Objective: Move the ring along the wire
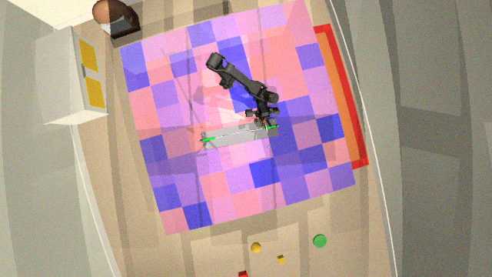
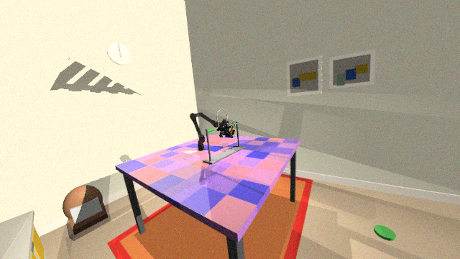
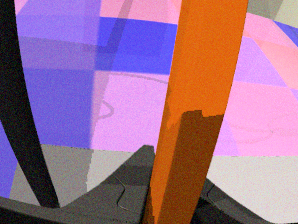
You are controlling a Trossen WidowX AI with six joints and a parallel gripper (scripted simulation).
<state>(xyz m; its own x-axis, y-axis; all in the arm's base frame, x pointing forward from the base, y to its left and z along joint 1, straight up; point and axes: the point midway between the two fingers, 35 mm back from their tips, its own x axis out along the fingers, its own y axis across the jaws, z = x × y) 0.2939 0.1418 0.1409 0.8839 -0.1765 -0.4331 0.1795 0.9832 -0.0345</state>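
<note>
My gripper [image 1: 264, 121] [image 2: 231, 133] [image 3: 154, 156] is shut on the orange handle [image 2: 232, 129] [image 3: 202, 75], which rises between the fingertips in the wrist view. The ring [image 1: 266, 126] shows as a small pale shape at the inner end of the right green part [image 1: 272, 126]; whether it touches the wire is too small to tell. That green part is beside the far post [image 2: 237, 138] in the exterior view. The other green part [image 1: 208, 139] [image 2: 211, 130] is by the near post [image 2: 209, 147]. The thin grey wire [image 2: 222, 109] arches up between them.
The posts stand on a grey base plate [image 1: 227, 141] [image 2: 219, 156] on the patchwork table [image 1: 265, 173] [image 2: 172, 165]. A dark upright bar [image 3: 25, 110], apparently a post, is close at left in the wrist view. The arm reaches in from behind the wire.
</note>
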